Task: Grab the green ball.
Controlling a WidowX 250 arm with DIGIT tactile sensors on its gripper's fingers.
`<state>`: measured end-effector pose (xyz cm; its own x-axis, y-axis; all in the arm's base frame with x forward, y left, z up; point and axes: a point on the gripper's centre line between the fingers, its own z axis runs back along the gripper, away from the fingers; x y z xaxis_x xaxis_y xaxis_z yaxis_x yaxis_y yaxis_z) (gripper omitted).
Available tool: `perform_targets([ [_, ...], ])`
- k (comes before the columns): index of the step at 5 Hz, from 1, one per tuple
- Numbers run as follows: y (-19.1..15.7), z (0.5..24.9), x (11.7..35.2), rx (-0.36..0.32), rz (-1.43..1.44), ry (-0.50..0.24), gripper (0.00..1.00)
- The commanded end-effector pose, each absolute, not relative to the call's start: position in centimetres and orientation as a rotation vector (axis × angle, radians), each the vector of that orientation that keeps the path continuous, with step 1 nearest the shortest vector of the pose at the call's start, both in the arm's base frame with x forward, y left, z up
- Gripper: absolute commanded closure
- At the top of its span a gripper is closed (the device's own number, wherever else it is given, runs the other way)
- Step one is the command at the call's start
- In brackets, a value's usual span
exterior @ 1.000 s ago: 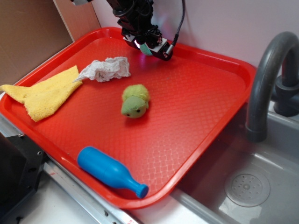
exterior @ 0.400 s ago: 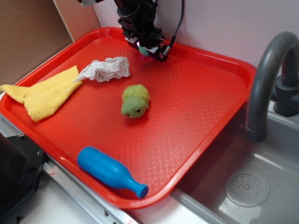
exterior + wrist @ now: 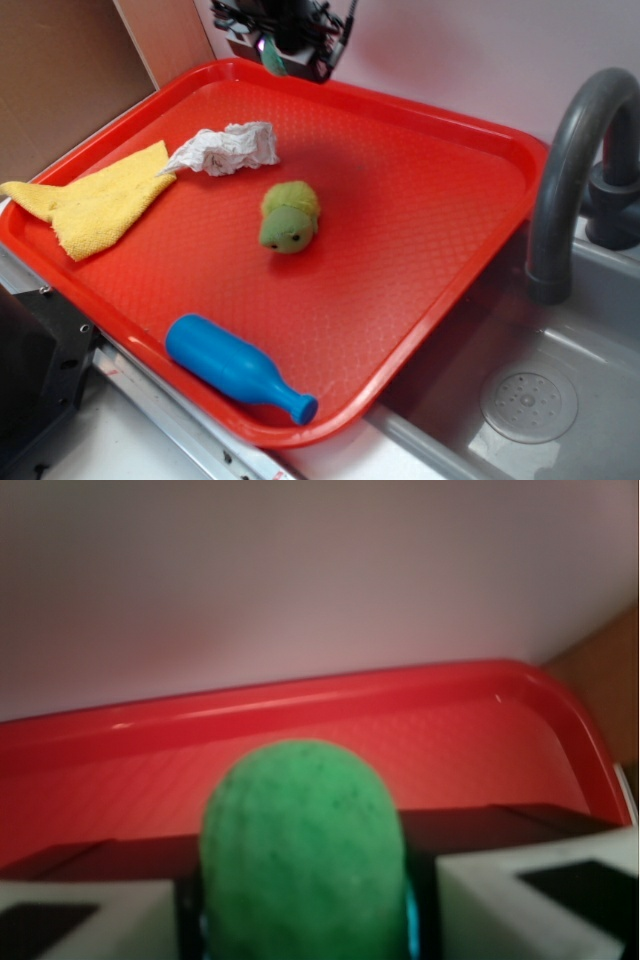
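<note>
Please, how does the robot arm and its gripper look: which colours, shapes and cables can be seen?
In the exterior view the arm is black, a cluster of blocky parts at the top edge, with a thin black cable running beside it. A small pinkish glow shows on the gripper. In the wrist view the fingers are pale, whitish blocks with dark rectangular patches. No markings are legible.

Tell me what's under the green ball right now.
The green ball, clamped in the gripper, hangs above the red tray's back rim. The spot directly beneath it is hidden.
</note>
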<state>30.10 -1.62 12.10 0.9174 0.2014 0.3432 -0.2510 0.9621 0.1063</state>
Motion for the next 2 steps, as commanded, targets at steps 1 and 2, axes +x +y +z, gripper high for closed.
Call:
perform_targets([
  [1, -1.5, 19.7, 24.0, -0.131, 0.260, -0.277, 1.00],
  [2, -1.6, 20.1, 22.5, -0.123, 0.281, -0.245, 1.00],
])
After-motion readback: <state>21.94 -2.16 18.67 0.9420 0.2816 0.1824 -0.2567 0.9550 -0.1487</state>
